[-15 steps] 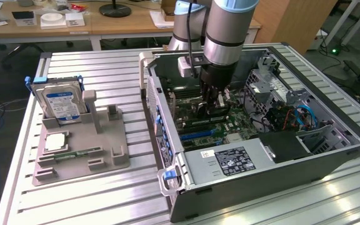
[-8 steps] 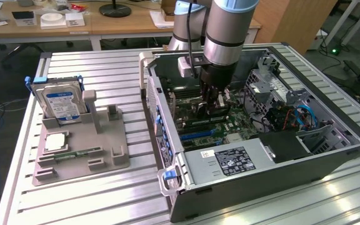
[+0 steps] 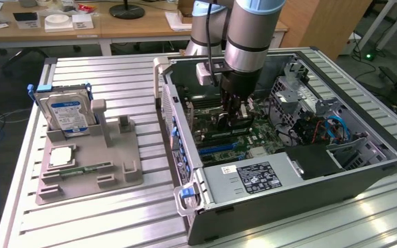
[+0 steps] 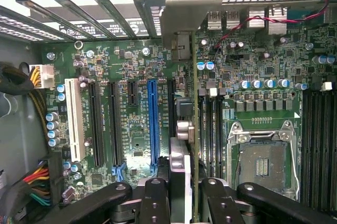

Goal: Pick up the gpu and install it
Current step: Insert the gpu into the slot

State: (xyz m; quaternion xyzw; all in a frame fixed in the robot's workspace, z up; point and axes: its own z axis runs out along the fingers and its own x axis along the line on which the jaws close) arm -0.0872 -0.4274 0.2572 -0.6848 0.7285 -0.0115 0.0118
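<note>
Black-fingered gripper (image 4: 186, 187) clenches the thin dark gpu card (image 4: 183, 124) edge-on over the green motherboard (image 4: 134, 145), at twelve o'clock from the silver power supply (image 3: 254, 178) in the exterior view. Installing seems in hand, and calls for the card's edge squared to the black slot (image 4: 171, 105) beside it.

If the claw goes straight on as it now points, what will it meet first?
Probably the motherboard: the claw points down at it, shut on the gpu, whose lower edge would touch first. Depth is unclear.

The pincer (image 3: 235, 120) hangs low inside the open computer case (image 3: 288, 206).
</note>
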